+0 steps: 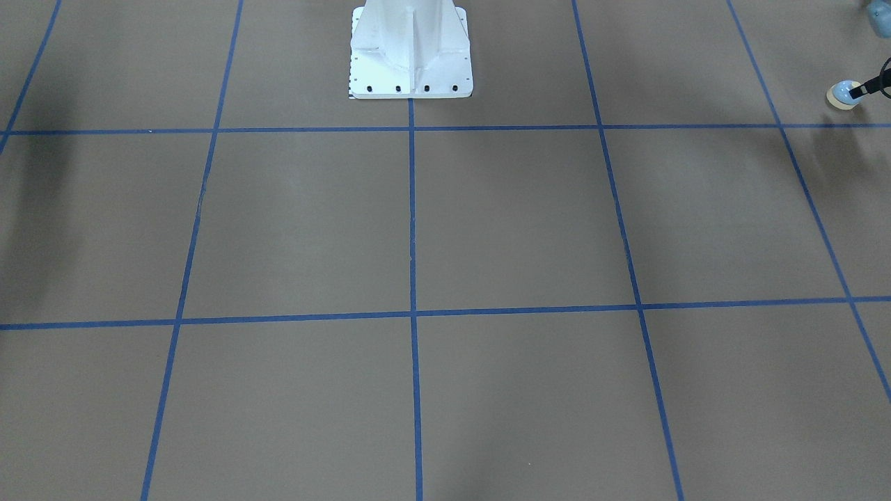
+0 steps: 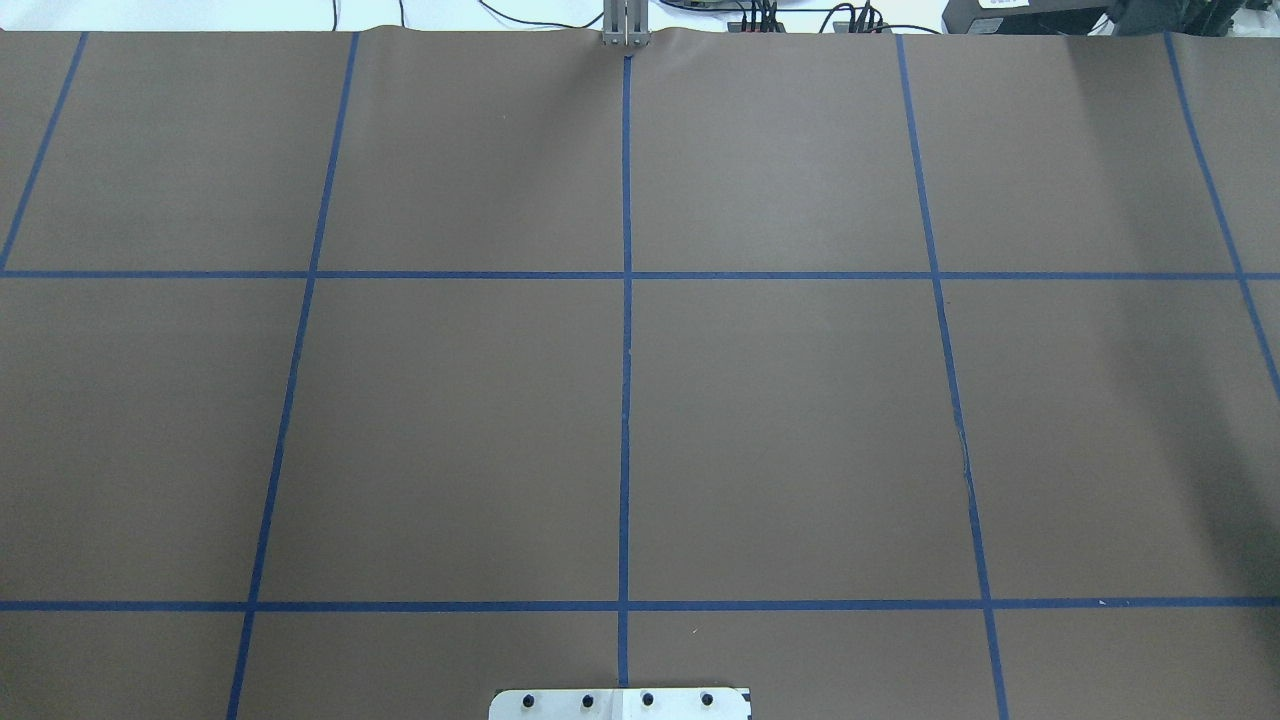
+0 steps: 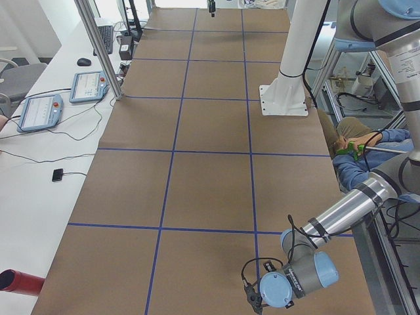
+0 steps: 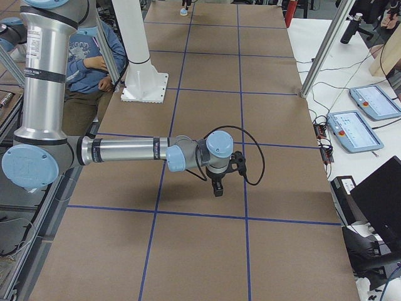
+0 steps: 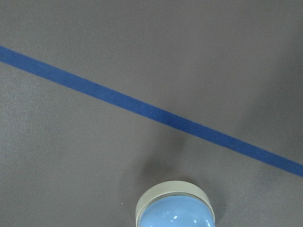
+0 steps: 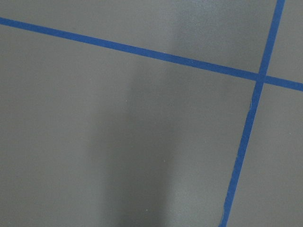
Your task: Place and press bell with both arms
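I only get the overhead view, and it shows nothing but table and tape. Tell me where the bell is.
Observer: The bell is at the end of the table on the robot's left, outside your frame.
Operator: Report what the left gripper is doing.
Observer: The left gripper is right at the bell's dome. I cannot tell whether it grips.
Operator: Now the right gripper.
Observer: The right gripper points down over the table, far from the bell.

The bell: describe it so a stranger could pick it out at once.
On the brown table gridded with blue tape, look to the robot's left end. The bell is the small light-blue dome on a cream ring, beside the black left gripper.
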You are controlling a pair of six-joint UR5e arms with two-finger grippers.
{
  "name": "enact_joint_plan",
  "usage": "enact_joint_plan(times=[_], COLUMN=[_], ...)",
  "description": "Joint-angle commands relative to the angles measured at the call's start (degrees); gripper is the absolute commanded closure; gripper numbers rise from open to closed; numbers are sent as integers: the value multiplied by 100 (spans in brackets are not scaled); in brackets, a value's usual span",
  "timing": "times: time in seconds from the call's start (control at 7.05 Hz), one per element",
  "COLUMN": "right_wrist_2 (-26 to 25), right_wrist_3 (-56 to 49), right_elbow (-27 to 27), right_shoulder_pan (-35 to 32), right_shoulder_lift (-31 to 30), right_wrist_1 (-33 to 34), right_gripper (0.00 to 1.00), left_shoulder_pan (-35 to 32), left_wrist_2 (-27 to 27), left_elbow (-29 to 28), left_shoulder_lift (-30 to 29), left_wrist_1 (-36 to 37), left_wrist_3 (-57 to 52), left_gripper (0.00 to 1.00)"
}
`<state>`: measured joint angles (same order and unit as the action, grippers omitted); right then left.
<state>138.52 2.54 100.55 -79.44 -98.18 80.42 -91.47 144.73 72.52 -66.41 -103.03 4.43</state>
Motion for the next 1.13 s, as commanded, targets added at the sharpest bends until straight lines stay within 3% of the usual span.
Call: enact_joint_plan(times=[0.0, 0.14, 0.99], right_wrist_2=[0, 0, -9], right_wrist_3=[0, 0, 9], right_elbow=[0, 0, -9], right_shoulder_pan=[8, 8, 25], right_shoulder_lift=[0, 0, 9], right_wrist_1=[0, 0, 0], right_gripper=[0, 0, 0], left_shoulder_pan=[6, 15, 24], left_wrist_2=[220, 448, 521], left_elbow=[-150, -194, -414], left_shoulder_lift=[-4, -4, -91], left_wrist_1=[-15, 2, -33], left_wrist_3=[84, 84, 102], left_gripper=[1, 1, 1])
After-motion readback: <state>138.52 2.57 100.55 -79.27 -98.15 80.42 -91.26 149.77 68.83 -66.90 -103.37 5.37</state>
